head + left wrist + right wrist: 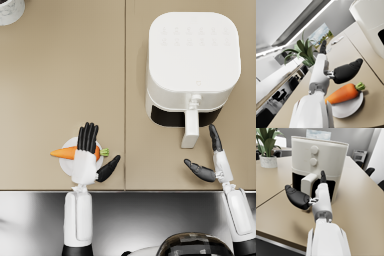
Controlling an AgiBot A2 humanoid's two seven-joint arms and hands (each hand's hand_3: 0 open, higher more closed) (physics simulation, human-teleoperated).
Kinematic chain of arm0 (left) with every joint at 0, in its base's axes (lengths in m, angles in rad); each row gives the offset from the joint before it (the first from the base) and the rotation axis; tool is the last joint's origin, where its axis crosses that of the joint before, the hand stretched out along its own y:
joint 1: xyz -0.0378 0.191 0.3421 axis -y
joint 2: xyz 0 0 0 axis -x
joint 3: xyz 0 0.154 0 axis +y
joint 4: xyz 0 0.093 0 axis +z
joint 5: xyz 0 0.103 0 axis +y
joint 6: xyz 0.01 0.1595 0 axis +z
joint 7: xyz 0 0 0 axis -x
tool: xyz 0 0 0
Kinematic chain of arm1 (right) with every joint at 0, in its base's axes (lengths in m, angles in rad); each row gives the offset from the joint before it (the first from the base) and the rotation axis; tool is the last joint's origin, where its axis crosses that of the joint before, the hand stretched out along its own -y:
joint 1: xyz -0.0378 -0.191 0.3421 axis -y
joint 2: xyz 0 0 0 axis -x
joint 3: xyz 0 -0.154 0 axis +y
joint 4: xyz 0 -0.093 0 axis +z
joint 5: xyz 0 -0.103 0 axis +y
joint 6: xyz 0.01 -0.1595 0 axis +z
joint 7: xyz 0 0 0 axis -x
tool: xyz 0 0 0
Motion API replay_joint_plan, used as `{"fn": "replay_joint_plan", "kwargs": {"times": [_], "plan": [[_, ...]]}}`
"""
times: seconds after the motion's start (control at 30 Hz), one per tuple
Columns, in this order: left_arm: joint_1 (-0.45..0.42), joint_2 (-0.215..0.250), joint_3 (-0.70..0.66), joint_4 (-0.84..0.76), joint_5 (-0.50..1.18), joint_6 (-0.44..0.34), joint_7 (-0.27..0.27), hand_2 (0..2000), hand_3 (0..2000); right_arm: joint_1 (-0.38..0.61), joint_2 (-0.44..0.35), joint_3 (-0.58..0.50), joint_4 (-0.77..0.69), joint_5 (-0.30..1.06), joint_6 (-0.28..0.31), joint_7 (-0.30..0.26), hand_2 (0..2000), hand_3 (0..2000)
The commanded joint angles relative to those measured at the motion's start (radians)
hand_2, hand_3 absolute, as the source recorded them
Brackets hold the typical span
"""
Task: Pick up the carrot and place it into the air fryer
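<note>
carrot (67,152): lies on a small white plate (66,167) near the table's front edge, left of the table seam; orange tip points left, green stub right. Not lifted.
left hand (89,156): over the carrot and plate, fingers straight and pointing away from the robot, thumb spread out to the right. Left wrist view shows the carrot (342,94) on the plate (348,107) beside the hand (331,72), thumb above it, nothing grasped. Fingers released.
right hand (212,160): on the table side right of the air fryer's handle, fingers extended toward the fryer, thumb splayed left. Holds nothing, fingers apart.
air fryer (192,65): white, upright on the right half of the tan table (60,80); its handle (190,127) points toward the robot, dark panel on the drawer front. Right wrist view: hand (312,196) just in front of the drawer handle (308,186); contact cannot be told.
extra: potted plant (267,150) on the table behind the fryer, left side.
</note>
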Motion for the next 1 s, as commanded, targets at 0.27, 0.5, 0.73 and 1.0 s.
{"fn": "replay_joint_plan", "kwargs": {"times": [0.27,0.5,0.73,1.0], "plan": [[0.041,0.005,-0.095,0.019,0.363,-0.308,-0.128,0,0,-0.012,-0.014,-0.018,0.009,0.001,0.000,0.000,0,0],[0.048,0.010,-0.079,0.120,0.682,-0.347,-0.109,0,0,-0.004,-0.033,-0.022,0.003,0.001,0.000,0.000,0,0],[0.091,0.017,-0.013,0.304,0.937,-0.337,-0.103,0,0,-0.005,-0.048,-0.038,-0.002,0.001,0.000,0.000,0,0],[0.109,0.000,0.057,0.393,0.973,-0.299,-0.100,0,0,0.020,-0.074,-0.047,0.002,0.001,0.000,0.000,0,0]]}}
